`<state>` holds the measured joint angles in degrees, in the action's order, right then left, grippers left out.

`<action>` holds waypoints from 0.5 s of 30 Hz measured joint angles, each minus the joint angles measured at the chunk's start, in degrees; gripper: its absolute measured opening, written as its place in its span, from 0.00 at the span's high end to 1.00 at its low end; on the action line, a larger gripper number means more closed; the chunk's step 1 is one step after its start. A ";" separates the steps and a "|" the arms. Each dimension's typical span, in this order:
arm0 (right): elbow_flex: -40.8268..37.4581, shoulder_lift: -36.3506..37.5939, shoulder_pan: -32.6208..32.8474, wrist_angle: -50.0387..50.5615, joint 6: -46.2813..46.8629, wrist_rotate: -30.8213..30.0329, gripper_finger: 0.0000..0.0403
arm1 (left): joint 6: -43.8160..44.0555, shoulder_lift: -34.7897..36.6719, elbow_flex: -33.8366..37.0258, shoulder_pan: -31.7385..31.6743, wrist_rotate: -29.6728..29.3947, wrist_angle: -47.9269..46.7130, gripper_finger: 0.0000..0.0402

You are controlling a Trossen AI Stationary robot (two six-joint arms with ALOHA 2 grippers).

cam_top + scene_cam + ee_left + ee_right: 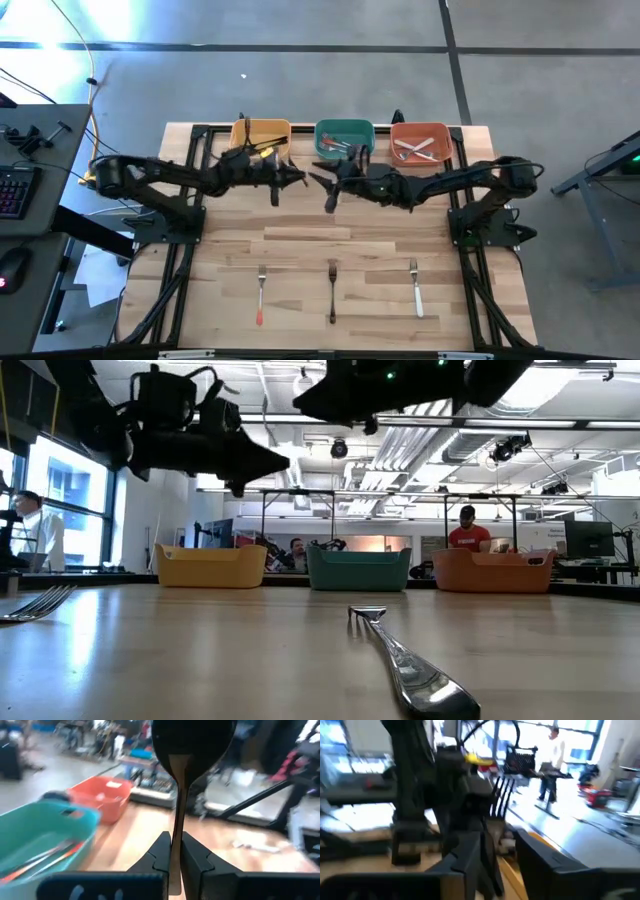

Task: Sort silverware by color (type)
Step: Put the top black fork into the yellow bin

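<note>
Fork [192, 742] clamped upright in left hand [175, 855]

light wooden table [300, 240], three forks [332, 290] in a front row, three bins [345, 135] along the back edge

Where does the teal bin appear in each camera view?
High view: teal bin at top centre, the middle of three bins.
Low view: centre, at the far table edge.
Left wrist view: at the picture's left edge.
Right wrist view: not in it.
Shared landmark: the orange-red bin beside it.
</note>
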<state>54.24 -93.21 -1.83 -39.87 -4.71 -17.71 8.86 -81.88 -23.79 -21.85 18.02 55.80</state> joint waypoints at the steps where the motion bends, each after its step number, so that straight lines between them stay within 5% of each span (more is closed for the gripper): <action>1: 0.00 1.35 0.00 2.76 -0.47 -0.76 0.71 | -0.76 1.90 -0.08 -1.32 -0.10 -3.86 0.98; 8: 0.02 9.33 0.87 21.18 -1.73 -10.43 0.79 | -12.74 12.96 -12.32 -13.39 -8.68 -54.06 0.98; 12: 0.02 10.97 2.13 25.58 -3.38 -13.77 0.95 | -18.42 10.32 -23.64 -18.48 -16.54 -79.63 0.98; 15: 0.02 11.09 2.75 26.58 -4.23 -14.24 0.98 | -20.35 5.42 -29.03 -20.99 -21.37 -88.24 0.98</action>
<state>54.26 -82.13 0.92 -13.29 -8.94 -31.96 -11.48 -76.46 -52.82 -42.84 -3.34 -32.43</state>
